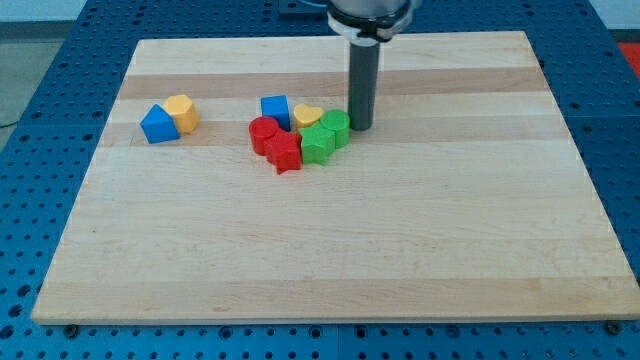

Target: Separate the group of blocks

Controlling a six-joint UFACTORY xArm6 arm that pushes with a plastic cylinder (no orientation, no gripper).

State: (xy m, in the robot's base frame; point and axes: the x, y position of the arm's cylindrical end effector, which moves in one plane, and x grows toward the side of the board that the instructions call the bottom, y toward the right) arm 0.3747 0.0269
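The group to be split sits a little above the middle of the wooden board: a blue cube, a yellow heart, a red cylinder, a red star-like block and two green blocks, one touching the star and one at its 1 o'clock, all packed edge to edge. The exact shapes of the green pair are hard to make out. My tip rests on the board just at 3 o'clock of the upper green block, about touching it; being a bare rod, it holds nothing, and the arm above it is cut off by the view's top. Well apart at 9 o'clock lie a blue block and a yellow block, touching each other. Counted: two blue, two yellow, two red, two green.
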